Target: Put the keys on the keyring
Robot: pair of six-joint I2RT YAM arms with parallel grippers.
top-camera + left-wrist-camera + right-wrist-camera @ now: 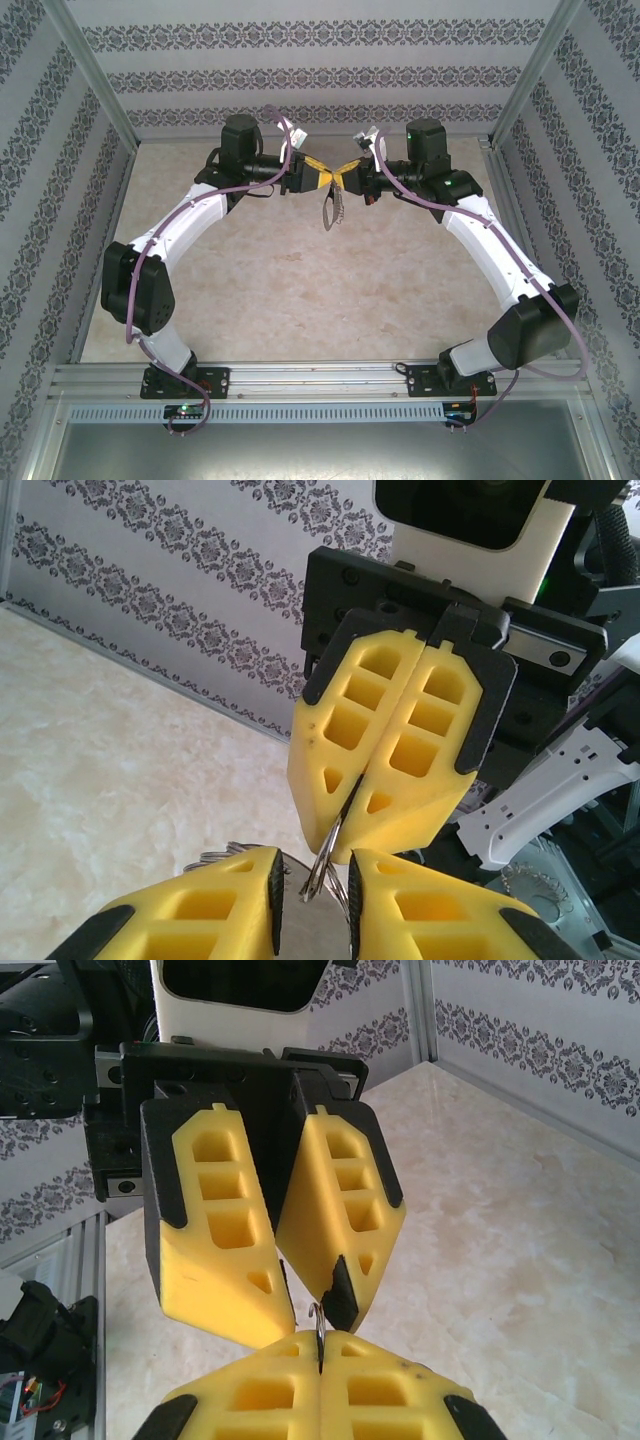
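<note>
Both grippers meet in mid-air over the far middle of the table. The grey metal keyring (332, 208) hangs beneath them. My left gripper (322, 178) (312, 860) has its black pads against a flat grey part of the keyring (315, 932), jaws a narrow way apart. My right gripper (350, 176) (320, 1340) is shut on a thin wire ring (318, 1312) of the keyring, tip to tip with the left gripper (308, 1326). From the left wrist, the right gripper (350, 842) pinches that ring (336, 852) just above my pads. The keys are hidden.
The beige marbled table (300, 290) lies well below both grippers. Patterned walls (300, 75) and metal posts (95, 80) close in the back and sides. A metal rail (320, 378) runs along the near edge by the arm bases. More wire rings (215, 858) show beside my left finger.
</note>
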